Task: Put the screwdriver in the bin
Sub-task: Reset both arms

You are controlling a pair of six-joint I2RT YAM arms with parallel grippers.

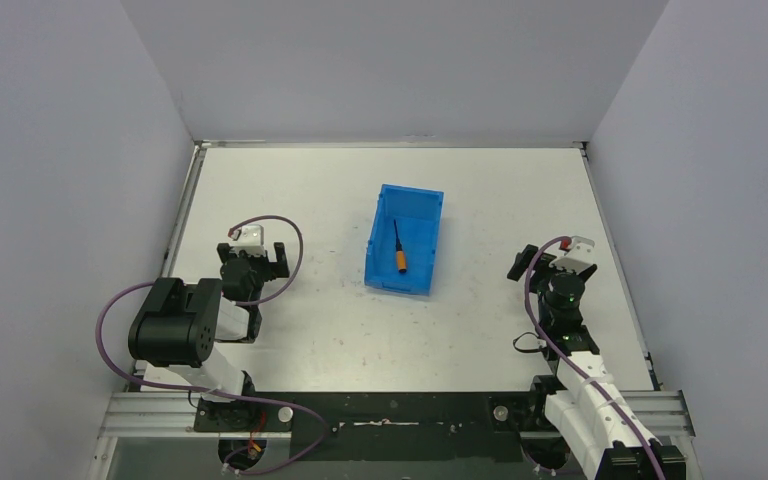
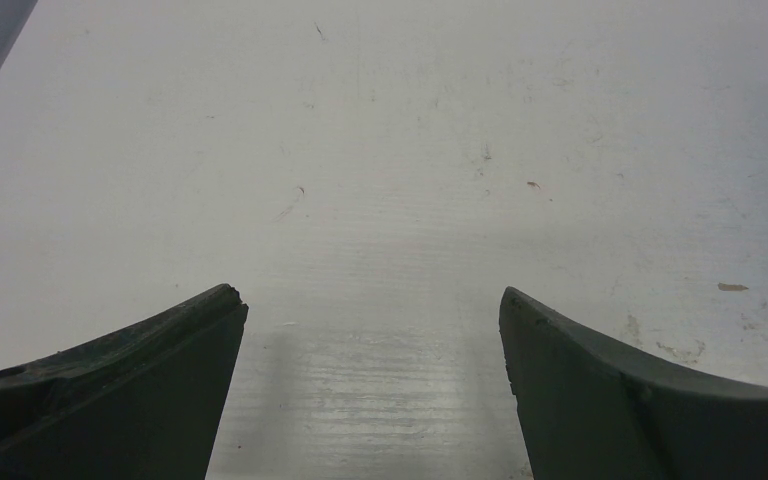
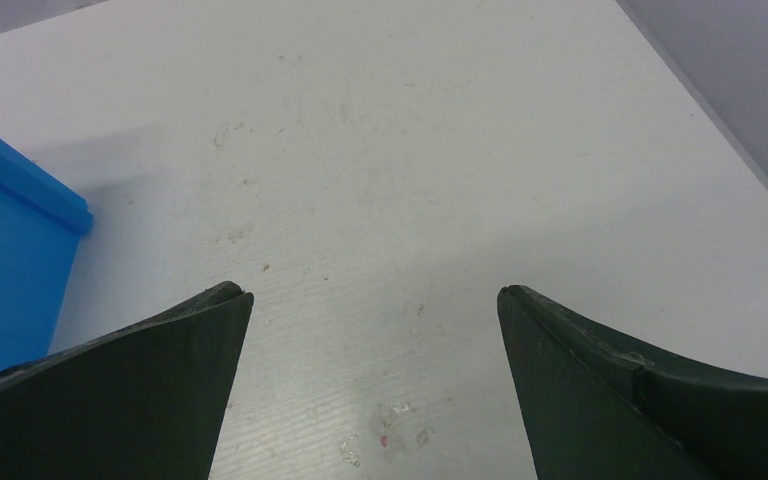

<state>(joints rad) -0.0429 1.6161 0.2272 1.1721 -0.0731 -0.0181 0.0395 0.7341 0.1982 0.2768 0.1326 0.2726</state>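
A white table (image 1: 310,200) fills the floor of a three-sided enclosure. A pale grey back wall (image 1: 390,60) rises from the table's far edge, and a left wall (image 1: 50,150) and a right wall (image 1: 720,150) of the same matte grey stand along its side edges. A thin metal strip (image 1: 390,144) runs along the far edge from corner to corner. At the near edge lies a silver slotted rail (image 1: 160,408) with a black plate (image 1: 410,405) beside it. Close up, the tabletop shows fine parallel ribbing, small scuffs and brownish specks. The light is soft and even, and the shadows are faint.
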